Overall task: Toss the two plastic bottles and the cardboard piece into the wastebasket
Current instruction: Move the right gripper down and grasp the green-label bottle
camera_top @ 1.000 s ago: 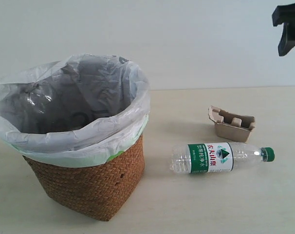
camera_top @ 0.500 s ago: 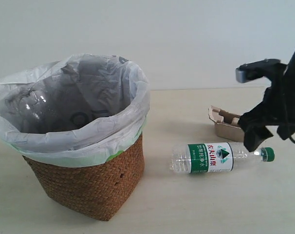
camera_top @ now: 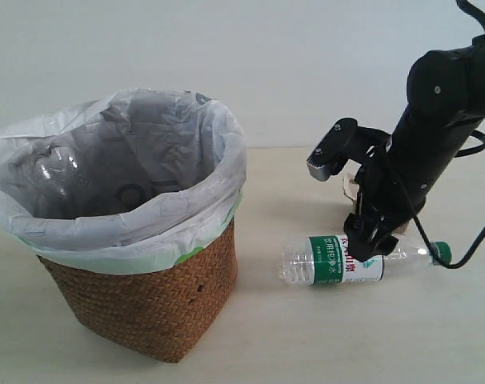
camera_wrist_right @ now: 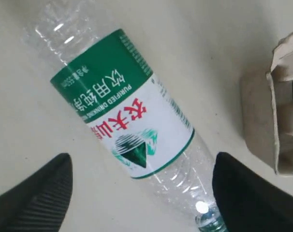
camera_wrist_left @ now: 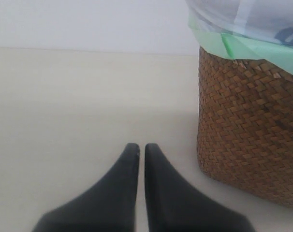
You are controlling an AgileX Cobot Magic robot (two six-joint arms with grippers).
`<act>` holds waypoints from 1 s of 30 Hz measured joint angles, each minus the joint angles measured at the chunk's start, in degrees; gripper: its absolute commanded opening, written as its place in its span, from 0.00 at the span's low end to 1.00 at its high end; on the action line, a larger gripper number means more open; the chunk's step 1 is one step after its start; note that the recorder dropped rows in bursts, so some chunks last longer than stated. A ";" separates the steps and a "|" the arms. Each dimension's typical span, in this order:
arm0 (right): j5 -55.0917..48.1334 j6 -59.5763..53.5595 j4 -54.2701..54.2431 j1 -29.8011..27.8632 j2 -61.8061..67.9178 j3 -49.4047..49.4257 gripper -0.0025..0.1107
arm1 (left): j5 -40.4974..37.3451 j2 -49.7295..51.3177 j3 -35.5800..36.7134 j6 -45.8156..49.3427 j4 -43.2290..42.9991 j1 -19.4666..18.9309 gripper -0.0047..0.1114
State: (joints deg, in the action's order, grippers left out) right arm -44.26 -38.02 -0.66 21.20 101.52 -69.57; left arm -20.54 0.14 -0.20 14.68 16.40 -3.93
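Note:
The green-labelled bottle [camera_top: 334, 260] lies on its side on the table, green cap [camera_top: 441, 252] to the right. My right gripper [camera_top: 368, 245] hangs just above it, open, one finger on each side of the bottle [camera_wrist_right: 124, 118] near its neck, not touching. The cardboard piece [camera_wrist_right: 282, 121] sits just behind; in the exterior view the arm hides most of it. The wastebasket [camera_top: 146, 300] stands at the left; a clear bottle shape [camera_top: 50, 168] glints inside, label unseen. My left gripper [camera_wrist_left: 141, 146] is shut, well above the table beside the wastebasket [camera_wrist_left: 248, 135].
The white bag with green edge [camera_top: 202, 232] folds over the basket rim. A cable [camera_top: 478, 240] loops from the right arm down beside the bottle cap. A pale wall runs behind the table.
The right arm has swung down from the upper right to just over the green-labelled bottle, now covering most of the cardboard piece. The bottle and basket have not moved.

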 measured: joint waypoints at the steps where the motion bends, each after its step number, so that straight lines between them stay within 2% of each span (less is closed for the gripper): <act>1: 0.14 -0.38 0.66 0.00 0.00 0.00 0.64 | 0.00 0.00 0.00 0.00 0.00 0.00 0.07; 9: 3.03 -3.52 -0.24 0.00 0.00 0.00 0.64 | 0.00 0.00 0.00 0.00 0.00 0.00 0.07; 18: 1.53 -4.98 -0.73 0.03 1.09 0.00 0.64 | 0.00 0.00 0.00 0.00 0.00 0.00 0.07; 30: 1.47 -4.98 6.08 0.03 5.52 0.00 0.64 | 0.00 0.00 0.00 0.00 0.00 0.00 0.07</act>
State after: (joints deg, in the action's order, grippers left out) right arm -42.79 -42.99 5.42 21.23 107.04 -69.57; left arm -20.54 0.14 -0.20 14.68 16.40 -3.93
